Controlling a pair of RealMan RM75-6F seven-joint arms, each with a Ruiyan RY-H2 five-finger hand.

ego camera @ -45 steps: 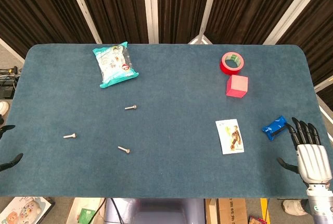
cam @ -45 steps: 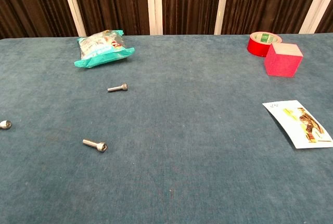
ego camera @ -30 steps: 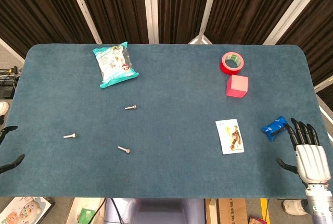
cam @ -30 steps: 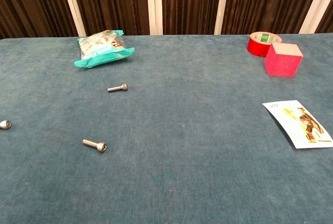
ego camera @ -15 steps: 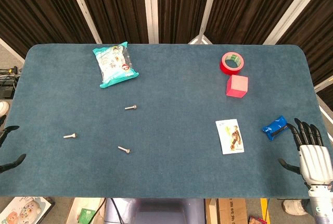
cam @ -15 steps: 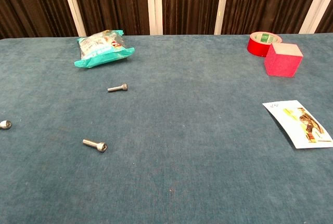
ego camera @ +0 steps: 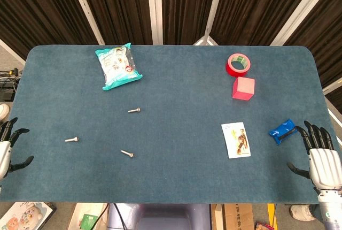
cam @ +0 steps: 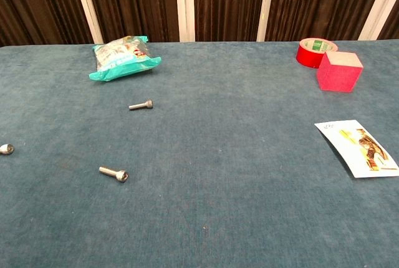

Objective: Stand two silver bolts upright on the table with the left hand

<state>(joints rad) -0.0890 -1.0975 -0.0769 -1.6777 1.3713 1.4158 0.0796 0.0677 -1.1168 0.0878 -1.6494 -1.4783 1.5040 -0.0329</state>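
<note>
The fingers of the left hand are spread apart and hold nothing; the hand sits at the near left edge of the counter, mostly cut off by the frame, so it appears to hover just off the edge rather than rest on it. The fingers of the right hand are likewise straight, spread and empty, at the near right edge, with their tips just beside a small blue packet but apart from it.

Three silver bolts lie flat on the blue counter, none upright. One bolt lies nearest the left hand, well apart from it. A second bolt lies closer to the front edge, and a third bolt lies further back, below a teal snack bag.

On the right side, a red roll of tape lies flat with a red cube just in front of it. A printed card lies between the cube and the front edge, near the blue packet.

The chest view shows neither hand.
</note>
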